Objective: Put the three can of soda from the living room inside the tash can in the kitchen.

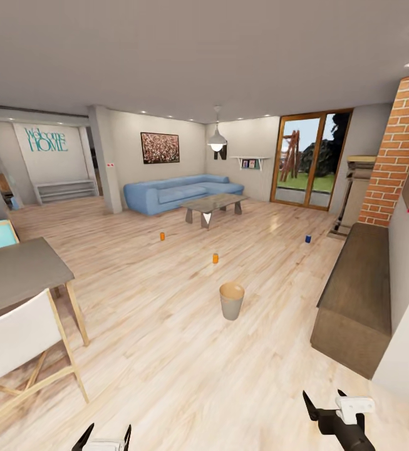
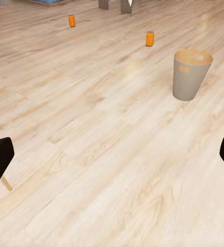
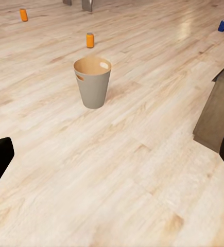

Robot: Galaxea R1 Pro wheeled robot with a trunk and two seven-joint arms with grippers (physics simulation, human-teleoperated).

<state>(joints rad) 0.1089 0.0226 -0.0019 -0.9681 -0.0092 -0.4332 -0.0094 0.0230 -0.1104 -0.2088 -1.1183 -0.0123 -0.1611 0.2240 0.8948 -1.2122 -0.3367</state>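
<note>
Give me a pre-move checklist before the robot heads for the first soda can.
1. All three cans located: ok. Near orange can, far orange can and blue can stand upright on the floor.
2. Trash can upright with its mouth open: ok.
3. Left gripper open and empty: ok.
4. Right gripper open and empty: ok.
5. Bare floor between the robot and the near orange can: ok, though the trash can stands close to that line.
6. Cans within reach: not ok; all lie beyond the trash can.

Open wood floor (image 1: 166,351) ahead; table (image 1: 16,272) at left, low cabinet (image 1: 354,294) at right.
</note>
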